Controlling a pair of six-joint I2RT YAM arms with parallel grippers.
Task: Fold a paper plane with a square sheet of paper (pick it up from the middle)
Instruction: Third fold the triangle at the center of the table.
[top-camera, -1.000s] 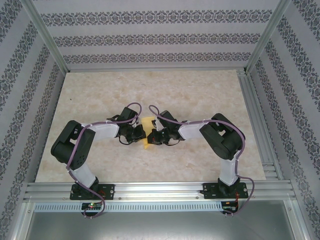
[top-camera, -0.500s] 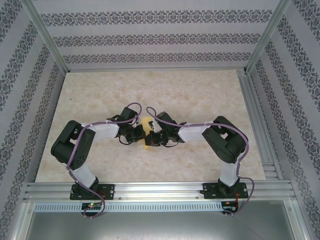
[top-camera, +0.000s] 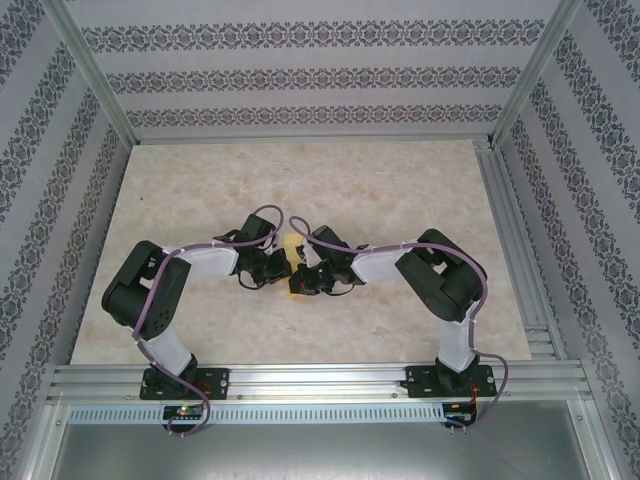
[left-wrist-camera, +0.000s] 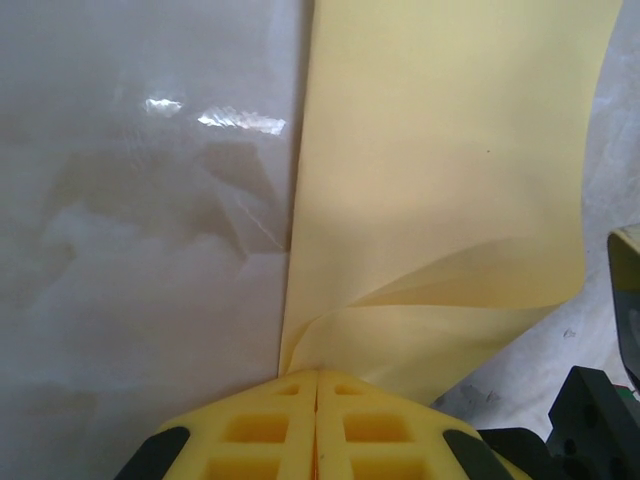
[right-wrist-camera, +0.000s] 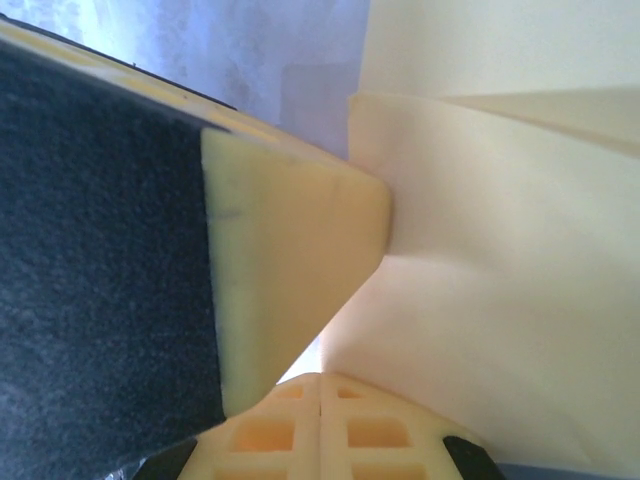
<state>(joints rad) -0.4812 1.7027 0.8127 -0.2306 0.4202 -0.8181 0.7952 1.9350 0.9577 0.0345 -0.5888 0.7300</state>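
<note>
**Both grippers pinched on the sheet, mid-fold**

Nearest me, my left gripper (left-wrist-camera: 317, 378) is clenched tight, its jaws meeting on the near edge of the square sheet of paper (left-wrist-camera: 440, 180); my right gripper (right-wrist-camera: 320, 380) is clamped likewise, and the paper runs into its seam, so I judge it grips a layer too; just beside it a pale yellow block (right-wrist-camera: 290, 270) with a dark face presses at a folded corner, probably a finger of my other gripper, though I cannot be sure. Beyond the left pinch a flap (left-wrist-camera: 470, 275) curls up from the sheet, while the rest lies flat on the table (left-wrist-camera: 130, 250), near its middle, between my two wrists. I judge a fold is under way; to do it well I should carry the flap over low and slowly, line edge to edge before pressing, hold the other pinch steady so the sheet does not skid, and crease from the centre outward; pulling my grips apart could tear such thin paper.
</note>
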